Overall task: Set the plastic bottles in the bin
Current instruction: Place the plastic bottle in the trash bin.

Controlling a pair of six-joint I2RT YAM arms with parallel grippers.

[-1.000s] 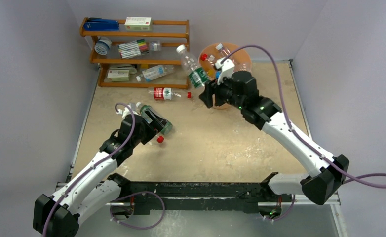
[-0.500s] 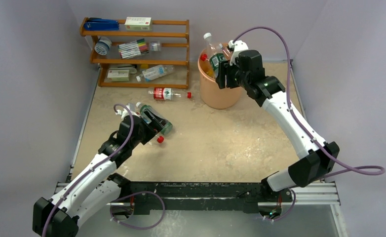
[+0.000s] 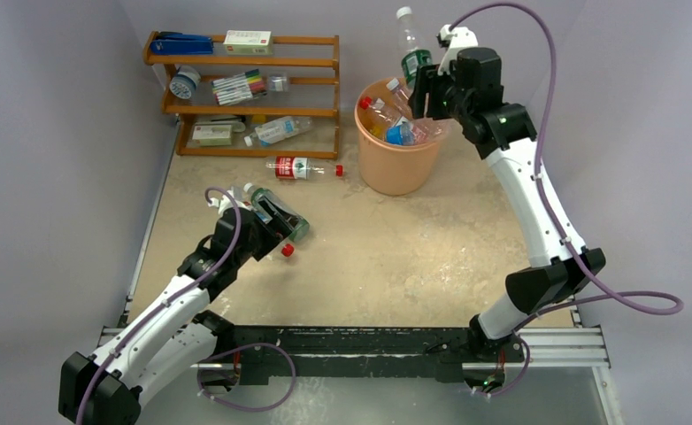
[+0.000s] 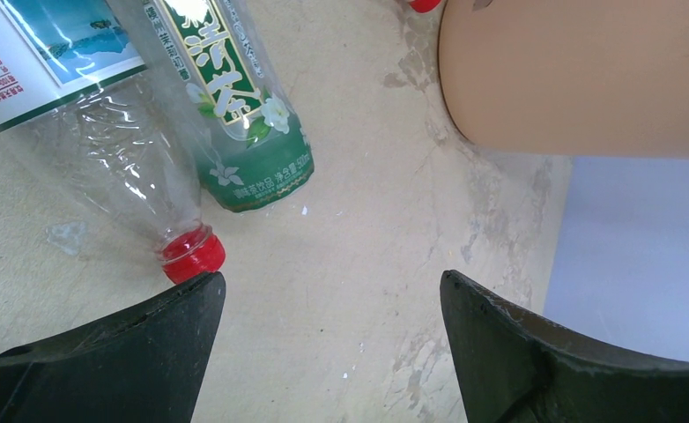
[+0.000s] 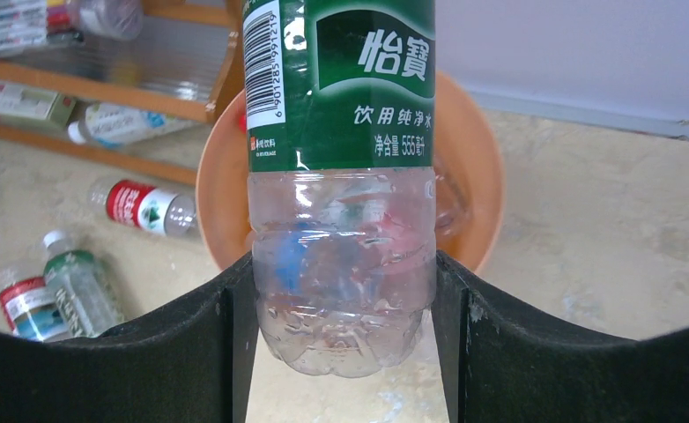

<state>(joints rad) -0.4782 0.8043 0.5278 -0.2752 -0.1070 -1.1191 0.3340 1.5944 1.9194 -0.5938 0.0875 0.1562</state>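
My right gripper [image 3: 425,87] is shut on the base of a clear bottle with a green label [image 3: 411,55] and holds it upright over the far rim of the orange bin [image 3: 394,173]. In the right wrist view the bottle [image 5: 341,176] sits between my fingers, with the bin [image 5: 480,167] below. Several bottles [image 3: 385,119] lie in the bin. My left gripper [image 3: 270,228] is open and empty beside two bottles on the table: a green-tea bottle [image 4: 251,132] and a red-capped one [image 4: 103,150]. Its jaws [image 4: 332,284] stand wide over bare table. A red-labelled bottle [image 3: 298,167] lies near the shelf.
A wooden shelf [image 3: 245,62] at the back left holds marker pens, small boxes, a tape roll and one clear bottle [image 3: 280,130]. Grey walls close in the table on three sides. The bin [image 4: 579,79] also shows in the left wrist view.
My right arm has lifted the green-labelled bottle from in front of the bin up and back, above the bin's far rim. My left arm has not moved.
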